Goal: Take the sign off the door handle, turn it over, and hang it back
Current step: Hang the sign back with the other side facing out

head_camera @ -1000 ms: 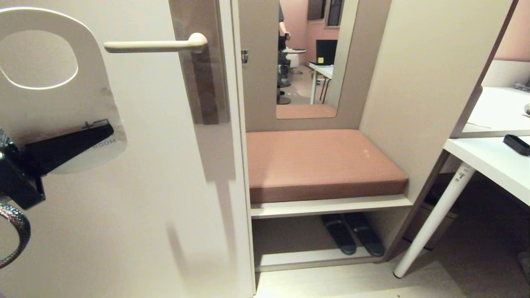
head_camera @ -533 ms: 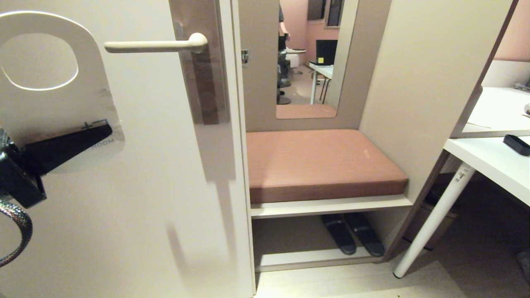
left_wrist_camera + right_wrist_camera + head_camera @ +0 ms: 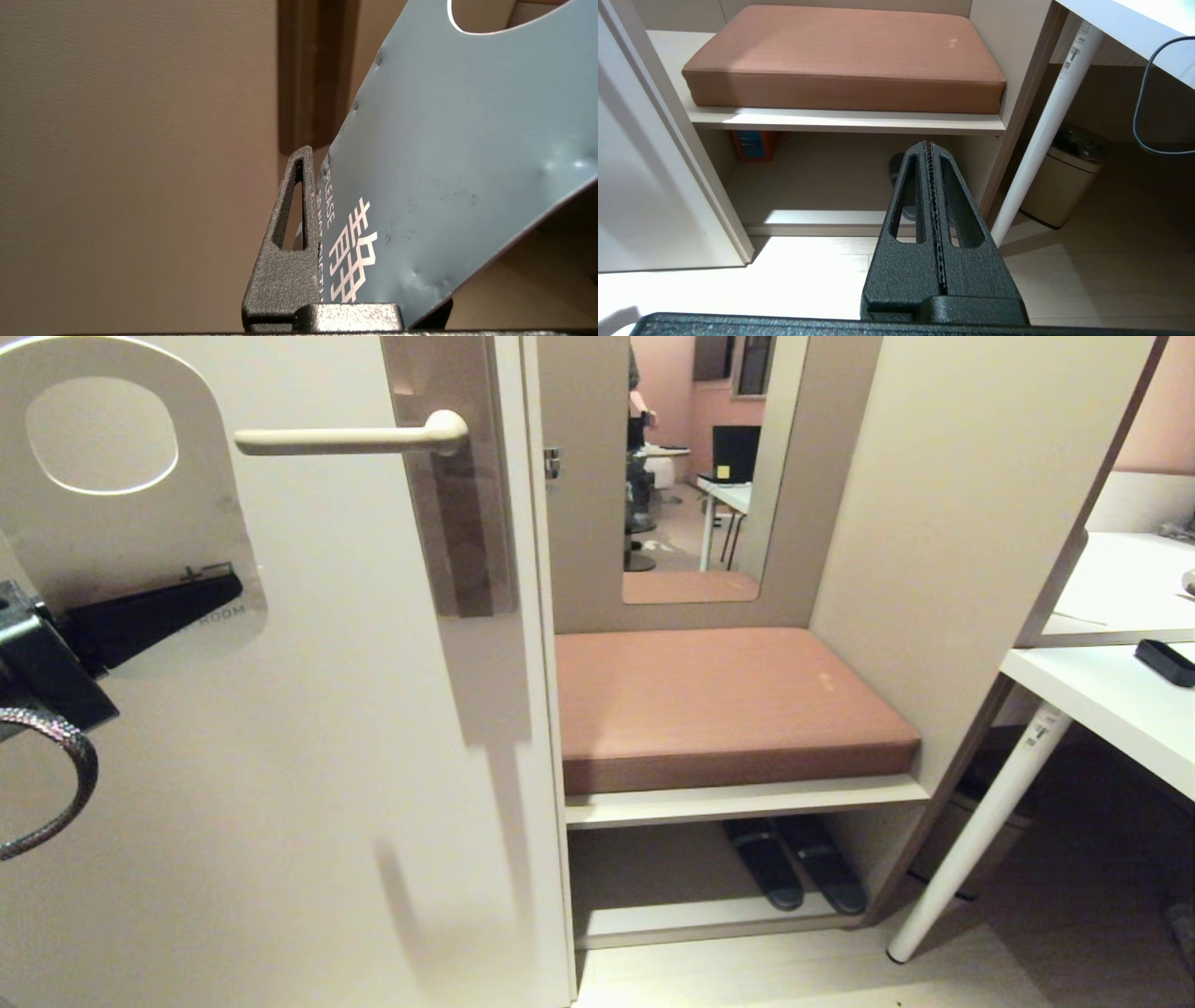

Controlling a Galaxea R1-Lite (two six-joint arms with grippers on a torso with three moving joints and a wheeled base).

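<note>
We see the left gripper (image 3: 201, 595) clamping the sign (image 3: 131, 532), white face showing, at nine o'clock from the door handle (image 3: 350, 437), apart. Right gripper (image 3: 930, 154) pressed together, idle.

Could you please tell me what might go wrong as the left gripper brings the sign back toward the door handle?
The left gripper pinches only the sign's bottom end, so the card could pivot or slip. Its hole sits left of the door handle's free tip and roughly level with it; a misaligned approach may hit the tip instead of threading. The right gripper, shut and parked low, cannot assist.
</note>
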